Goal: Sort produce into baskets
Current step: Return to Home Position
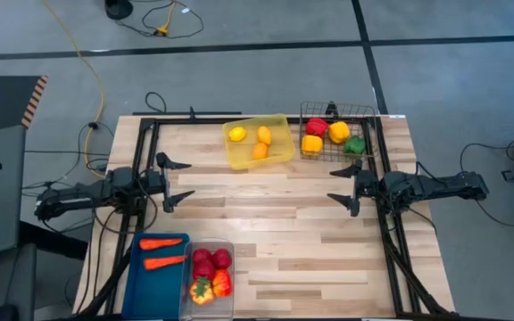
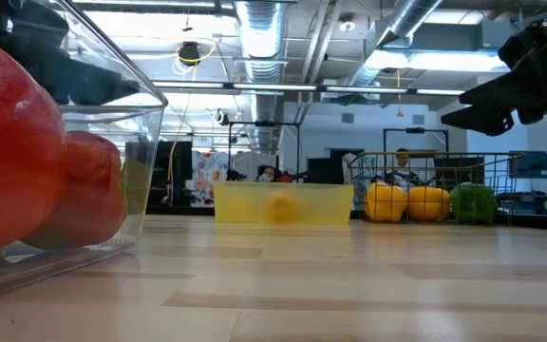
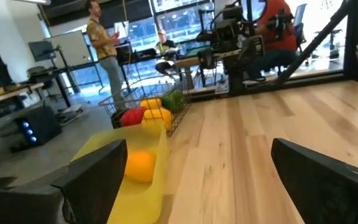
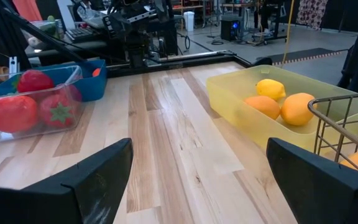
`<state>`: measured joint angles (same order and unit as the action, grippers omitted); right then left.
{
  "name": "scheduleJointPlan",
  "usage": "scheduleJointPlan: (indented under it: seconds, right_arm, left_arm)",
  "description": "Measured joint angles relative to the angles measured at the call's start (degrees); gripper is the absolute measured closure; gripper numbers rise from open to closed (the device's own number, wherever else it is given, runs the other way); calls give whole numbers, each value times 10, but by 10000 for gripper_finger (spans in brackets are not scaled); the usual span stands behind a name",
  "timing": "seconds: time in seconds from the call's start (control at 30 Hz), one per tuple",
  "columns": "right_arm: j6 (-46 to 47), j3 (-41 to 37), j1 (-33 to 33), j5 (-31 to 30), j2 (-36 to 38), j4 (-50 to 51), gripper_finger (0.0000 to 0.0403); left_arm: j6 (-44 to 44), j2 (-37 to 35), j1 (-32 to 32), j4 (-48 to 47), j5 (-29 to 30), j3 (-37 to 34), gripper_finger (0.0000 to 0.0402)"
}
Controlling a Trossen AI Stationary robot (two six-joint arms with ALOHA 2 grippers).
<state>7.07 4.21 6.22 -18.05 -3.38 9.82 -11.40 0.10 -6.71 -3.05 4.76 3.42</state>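
The left gripper (image 1: 181, 180) and right gripper (image 1: 339, 185) hover over opposite counter (image 1: 284, 232) sides, fingers apart. A yellow lemon and two orange fruits (image 1: 263, 135) lie in the yellow translucent tray (image 1: 279, 153); red, yellow and green peppers (image 1: 338, 132) in the black wire basket (image 1: 364, 116); orange carrots (image 1: 161, 243) in the blue bin (image 1: 141, 276); red tomatoes (image 1: 205, 261) in the clear bin (image 1: 188, 267)

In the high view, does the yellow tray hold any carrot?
No, the yellow tray holds only a yellow lemon and two orange fruits; both carrots lie in the blue bin.
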Motion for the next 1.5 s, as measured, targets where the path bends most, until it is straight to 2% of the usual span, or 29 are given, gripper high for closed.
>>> scheduleJointPlan:
  seconds: [0.1, 0.2, 0.47, 0.83, 1.5]
  right_arm:
    - [0, 0, 0, 0, 0, 0, 6]
    - [0, 0, 0, 0, 0, 0, 6]
    - [0, 0, 0, -1, 0, 0, 6]
    - [0, 0, 0, -1, 0, 0, 6]
    - [0, 0, 0, 1, 0, 0, 6]
  left_arm:
    - [1, 0, -11, 1, -18, -1, 15]
    - [11, 0, -19, 43, -49, -29, 15]
    - [-7, 0, -45, 88, -49, -29, 15]
    - [-9, 0, -64, 45, -45, -29, 15]
    - [2, 2, -64, 46, -40, -30, 15]
